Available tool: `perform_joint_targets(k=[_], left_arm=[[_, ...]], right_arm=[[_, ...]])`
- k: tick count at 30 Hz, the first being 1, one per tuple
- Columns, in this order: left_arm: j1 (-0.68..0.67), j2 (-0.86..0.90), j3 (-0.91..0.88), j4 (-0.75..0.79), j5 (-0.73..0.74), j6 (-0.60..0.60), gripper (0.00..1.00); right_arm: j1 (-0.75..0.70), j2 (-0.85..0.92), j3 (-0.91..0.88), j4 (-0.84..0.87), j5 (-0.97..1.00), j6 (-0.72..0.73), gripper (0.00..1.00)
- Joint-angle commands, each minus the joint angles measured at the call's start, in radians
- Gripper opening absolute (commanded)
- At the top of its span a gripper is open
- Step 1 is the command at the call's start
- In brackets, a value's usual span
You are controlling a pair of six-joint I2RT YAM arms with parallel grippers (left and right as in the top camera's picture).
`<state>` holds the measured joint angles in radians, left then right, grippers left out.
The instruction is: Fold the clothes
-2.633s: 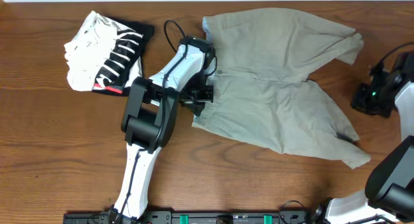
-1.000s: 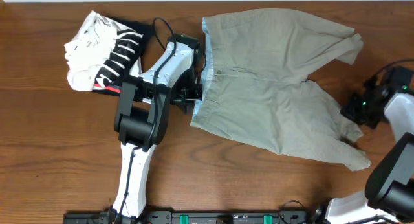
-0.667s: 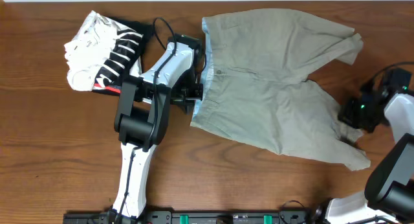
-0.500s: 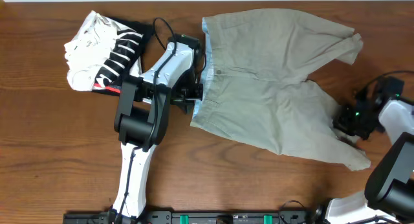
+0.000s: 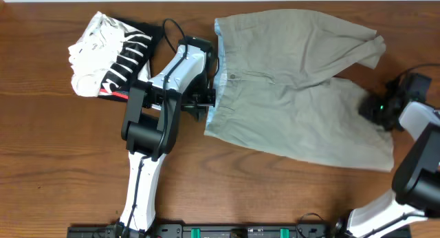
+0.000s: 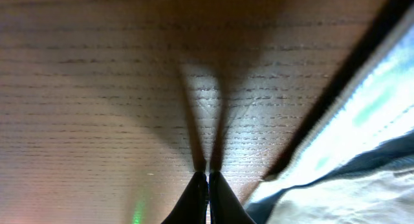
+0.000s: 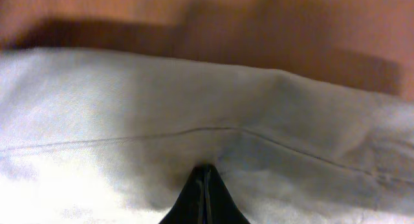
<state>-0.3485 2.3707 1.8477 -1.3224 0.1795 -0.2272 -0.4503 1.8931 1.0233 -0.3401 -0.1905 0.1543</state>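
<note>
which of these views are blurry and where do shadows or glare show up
Overhead view: sharp and evenly lit, khaki shorts and table crisp. Left wrist view: soft, dim at the top, the left tool casts a forked shadow on the wood, pale blue waistband glares. Right wrist view: blurred close-up of fabric around the right tool, brightest lower left.

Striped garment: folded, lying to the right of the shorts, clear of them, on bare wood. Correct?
Not quite. The striped garment lies to the left of the shorts, past their waistband end, as the overhead view shows. The rest holds: it is folded, clear of the shorts, and on the bare wood of the table.
</note>
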Motion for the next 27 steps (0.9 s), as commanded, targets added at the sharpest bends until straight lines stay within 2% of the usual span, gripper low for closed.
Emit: perform_joint_targets(k=[1, 7, 11, 17, 24, 27], left_arm=[[0.002, -0.039, -0.005, 0.000, -0.009, 0.017, 0.06], [0.002, -0.039, -0.005, -0.001, -0.009, 0.017, 0.06], [0.002, -0.039, -0.005, -0.001, -0.009, 0.017, 0.06], [0.002, -0.086, -0.003, 0.019, -0.009, 0.017, 0.06], [-0.005, -0.320, -0.004, 0.129, -0.008, 0.009, 0.06], [-0.011, -0.380, -0.004, 0.167, -0.004, -0.002, 0.06]], right_arm=[[-0.001, 0.222, -0.028, 0.000, 0.141, 0.004, 0.01], [-0.002, 0.243, 0.074, -0.010, 0.142, -0.052, 0.01], [-0.003, 0.232, 0.153, -0.162, 0.141, -0.051, 0.05], [-0.003, 0.126, 0.230, -0.340, 0.035, -0.150, 0.24], [-0.003, -0.124, 0.232, -0.436, -0.020, -0.151, 0.52], [-0.003, -0.204, 0.232, -0.482, -0.024, -0.147, 0.57]])
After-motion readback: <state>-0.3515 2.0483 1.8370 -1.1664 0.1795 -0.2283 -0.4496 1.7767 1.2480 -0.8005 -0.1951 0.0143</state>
